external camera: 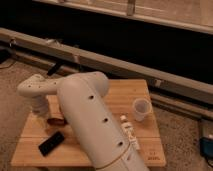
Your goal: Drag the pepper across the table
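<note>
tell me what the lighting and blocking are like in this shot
Camera view: soft and dim, with a dark band behind the table; the big white arm fills the foreground and hides much of the tabletop; the gripper sits low at the table's left, near the pepper, which shows only as a small dark blur.
</note>
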Controlling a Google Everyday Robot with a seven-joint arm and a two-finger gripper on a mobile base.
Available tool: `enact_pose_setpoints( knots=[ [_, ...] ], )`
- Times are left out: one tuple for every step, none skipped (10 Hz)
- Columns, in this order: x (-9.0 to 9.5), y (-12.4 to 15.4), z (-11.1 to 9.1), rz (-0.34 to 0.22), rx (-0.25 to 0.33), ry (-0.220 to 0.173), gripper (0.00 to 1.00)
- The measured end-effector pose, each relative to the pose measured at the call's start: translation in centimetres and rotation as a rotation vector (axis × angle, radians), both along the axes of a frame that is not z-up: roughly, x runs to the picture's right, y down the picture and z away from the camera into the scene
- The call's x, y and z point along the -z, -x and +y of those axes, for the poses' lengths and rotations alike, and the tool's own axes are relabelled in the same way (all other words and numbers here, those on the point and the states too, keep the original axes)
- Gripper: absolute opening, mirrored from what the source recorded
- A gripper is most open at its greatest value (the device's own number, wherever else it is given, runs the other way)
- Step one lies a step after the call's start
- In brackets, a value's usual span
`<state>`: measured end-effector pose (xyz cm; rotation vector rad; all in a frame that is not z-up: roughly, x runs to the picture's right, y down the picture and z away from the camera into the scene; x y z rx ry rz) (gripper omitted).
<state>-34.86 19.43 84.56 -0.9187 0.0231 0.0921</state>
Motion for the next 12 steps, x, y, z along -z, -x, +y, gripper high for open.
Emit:
enact_pose_setpoints(
  knots=[
    [0.0, -0.1, 0.0, 0.001, -0.001, 0.001, 0.27],
    [-0.1, -0.1, -0.1, 0.002, -0.004, 0.002, 0.15],
    [-0.1, -0.2, -0.1, 0.003, -0.005, 0.003, 0.05],
    [-0.1, -0.2, -0.1, 0.002, -0.005, 0.003, 0.01],
    [-0.1, -0.2, -0.1, -0.001, -0.004, 0.003, 0.00],
    [-0.1, -0.2, -0.1, -0.003, -0.003, 0.002, 0.00],
    [-0.1, -0.1, -0.2, -0.006, -0.002, 0.001, 0.00],
    [0.0, 0.0, -0.2, -0.013, 0.001, 0.000, 0.00],
    [0.2, 0.3, -0.2, -0.021, 0.004, -0.002, 0.00],
    [0.3, 0.5, -0.3, -0.028, 0.008, -0.004, 0.00],
    [0.4, 1.1, -0.5, -0.042, 0.010, -0.008, 0.00],
    [0.7, 2.3, -0.7, -0.065, 0.011, -0.014, 0.00]
  ],
)
